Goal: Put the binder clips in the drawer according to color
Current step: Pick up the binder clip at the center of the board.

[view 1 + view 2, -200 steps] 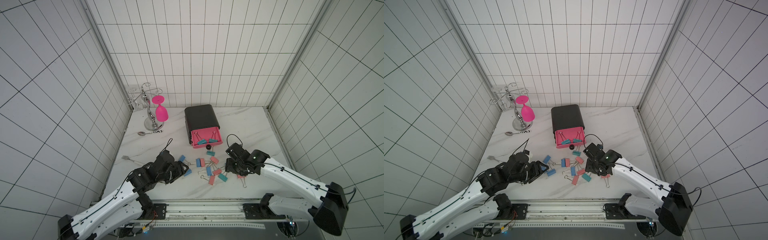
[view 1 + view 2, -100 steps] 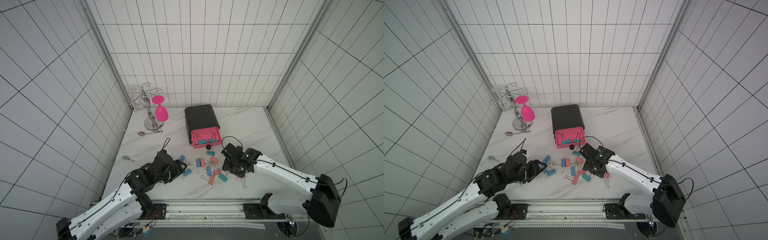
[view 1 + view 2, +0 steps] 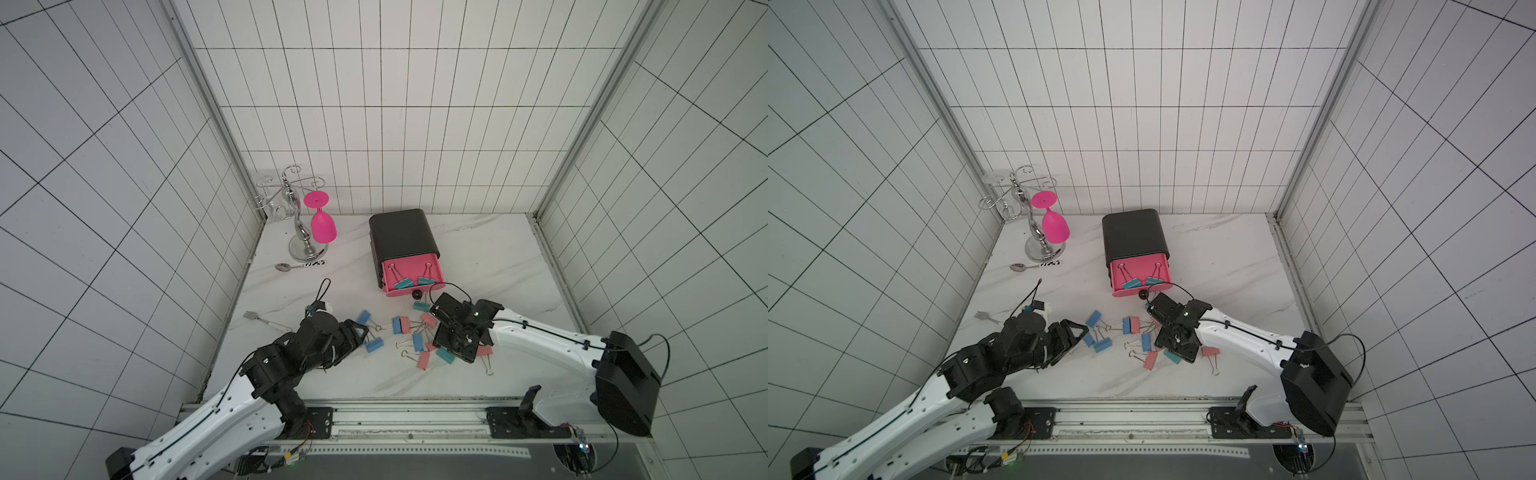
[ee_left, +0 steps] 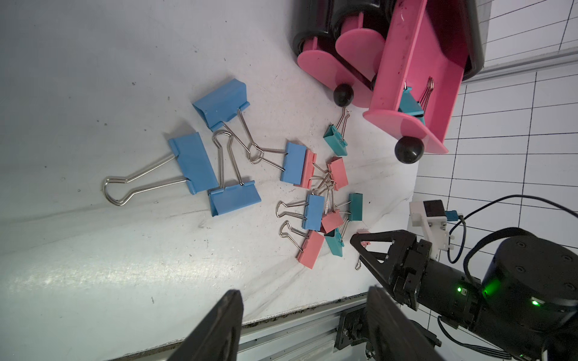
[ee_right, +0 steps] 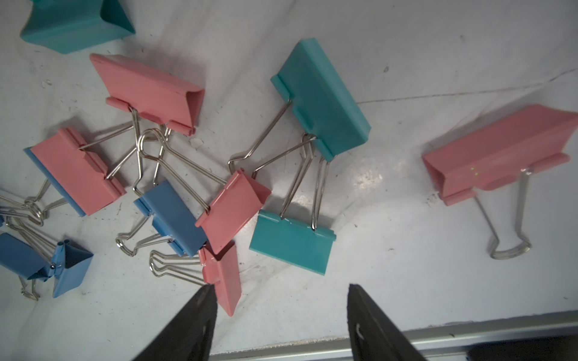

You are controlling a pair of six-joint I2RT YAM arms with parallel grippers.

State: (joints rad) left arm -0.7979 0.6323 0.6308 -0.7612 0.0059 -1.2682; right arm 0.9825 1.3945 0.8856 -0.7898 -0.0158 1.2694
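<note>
The drawer (image 3: 403,235) has a black shell, pink trays and black knobs. Inside its open tray the binder clips (image 3: 402,284) are teal; in front of the drawer they are blue, salmon-pink and teal.

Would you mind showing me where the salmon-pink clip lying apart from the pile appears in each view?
In a top view: the lone pink clip sits alone at the pile's front right edge.
In a top view: the clip is in the same spot.
Left wrist: only a corner shows behind the right arm's jaws.
Right wrist: whole, apart from the cluster.
Shared landmark: the teal clip nearest it.
</note>
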